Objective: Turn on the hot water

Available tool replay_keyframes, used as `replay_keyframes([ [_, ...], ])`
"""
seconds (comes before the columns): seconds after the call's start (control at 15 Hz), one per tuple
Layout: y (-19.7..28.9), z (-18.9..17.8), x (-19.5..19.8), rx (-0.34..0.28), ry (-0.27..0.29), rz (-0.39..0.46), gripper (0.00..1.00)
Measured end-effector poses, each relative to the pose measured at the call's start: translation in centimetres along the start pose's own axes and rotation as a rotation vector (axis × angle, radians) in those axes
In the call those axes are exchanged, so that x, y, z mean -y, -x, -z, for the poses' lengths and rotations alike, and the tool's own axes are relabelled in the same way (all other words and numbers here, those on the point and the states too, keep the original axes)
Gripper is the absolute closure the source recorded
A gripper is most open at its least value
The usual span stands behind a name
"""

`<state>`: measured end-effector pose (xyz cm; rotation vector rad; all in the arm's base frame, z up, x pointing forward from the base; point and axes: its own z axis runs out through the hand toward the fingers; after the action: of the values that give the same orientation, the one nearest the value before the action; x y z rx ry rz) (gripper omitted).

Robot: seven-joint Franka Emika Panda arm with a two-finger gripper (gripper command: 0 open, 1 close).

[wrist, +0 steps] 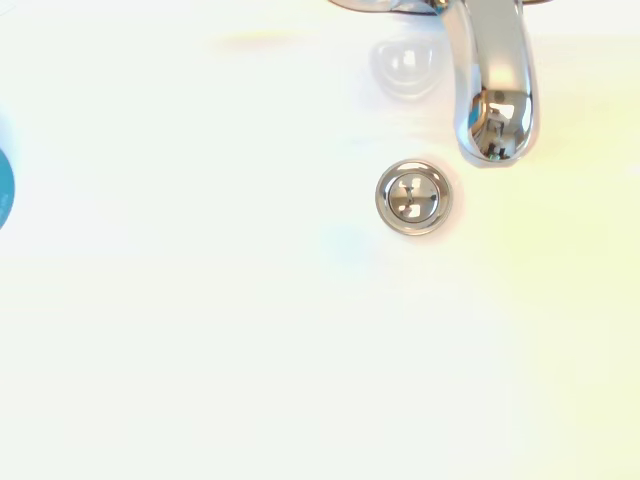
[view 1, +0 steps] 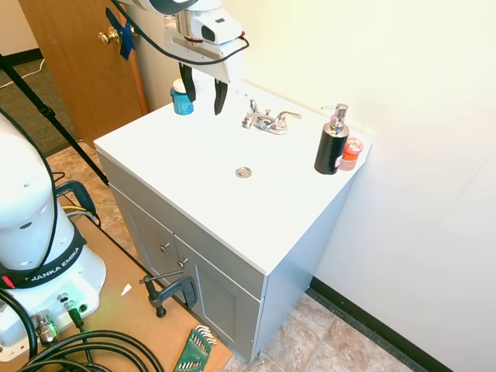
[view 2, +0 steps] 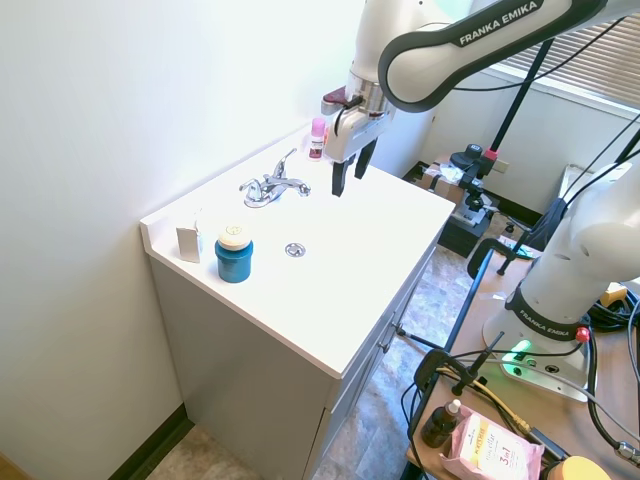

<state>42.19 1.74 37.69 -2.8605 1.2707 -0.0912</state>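
I see a plain white table (view 1: 194, 167), shiny chrome faucet (view 1: 267, 121) and drain ring (view 1: 243, 172), black soap pump bottle (view 1: 332, 146) with silver top, blue jar (view 1: 182, 101) with pale lid, small pink-orange container (view 1: 352, 153), black-fingered pincer (view 1: 203, 94) on white arm, grey cabinet doors (view 1: 182, 271)

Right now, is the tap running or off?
Off. No water leaves the faucet spout, and the basin around the drain looks dry. The open gripper hangs above the sink, clear of the left lever.

Opposing high views; wrist above drain (wrist: 414, 197)
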Motion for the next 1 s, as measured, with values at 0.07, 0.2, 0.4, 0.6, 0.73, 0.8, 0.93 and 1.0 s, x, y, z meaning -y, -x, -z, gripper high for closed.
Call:
replay_keyframes([
  [0.07,0.0,0.0,0.0,0.000,0.000,0.000,0.00],
  [0.2,-0.4,-0.2,-0.1,-0.040,0.021,-0.022,0.00],
  [0.4,-0.3,-1.7,1.1,-0.150,0.058,-0.116,0.00],
  [0.6,-0.8,-2.2,3.9,-0.292,0.080,-0.221,0.00],
  [0.73,-1.5,-2.3,6.7,-0.378,0.065,-0.259,0.00],
  [0.8,-1.6,-2.7,8.2,-0.407,0.051,-0.273,0.00],
  [0.93,-1.7,-3.5,10.9,-0.444,0.020,-0.293,0.00],
  [1.0,-2.0,-3.7,12.1,-0.460,0.000,-0.304,0.00],
])
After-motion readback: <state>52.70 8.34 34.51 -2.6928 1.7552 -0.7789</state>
